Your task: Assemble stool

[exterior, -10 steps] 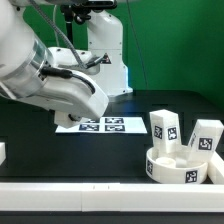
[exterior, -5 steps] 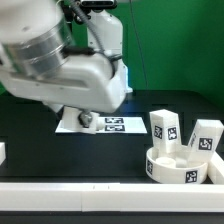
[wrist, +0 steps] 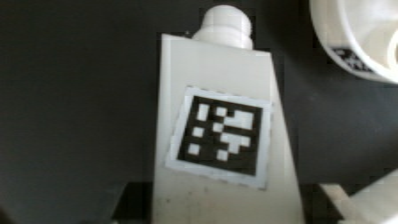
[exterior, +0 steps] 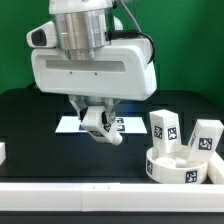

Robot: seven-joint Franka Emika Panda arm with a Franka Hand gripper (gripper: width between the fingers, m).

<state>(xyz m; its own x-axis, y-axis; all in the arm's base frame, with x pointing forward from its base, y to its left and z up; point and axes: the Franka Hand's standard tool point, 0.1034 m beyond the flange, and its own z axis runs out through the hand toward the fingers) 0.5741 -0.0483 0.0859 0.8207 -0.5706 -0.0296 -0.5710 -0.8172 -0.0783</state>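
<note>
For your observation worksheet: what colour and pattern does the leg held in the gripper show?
White leg with a black-and-white square tag, clearest in the wrist view.

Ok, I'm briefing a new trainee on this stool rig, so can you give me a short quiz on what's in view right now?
1. In the exterior view, how many upright legs stand beside the seat?
2. True or false: the seat lies at the exterior view's left.
3. In the wrist view, what shows between the jaws?
A. a tagged leg with a peg at one end
B. the seat
C. a screwdriver

Key: 1. two; 2. false, it lies at the exterior view's right; 3. A
</note>
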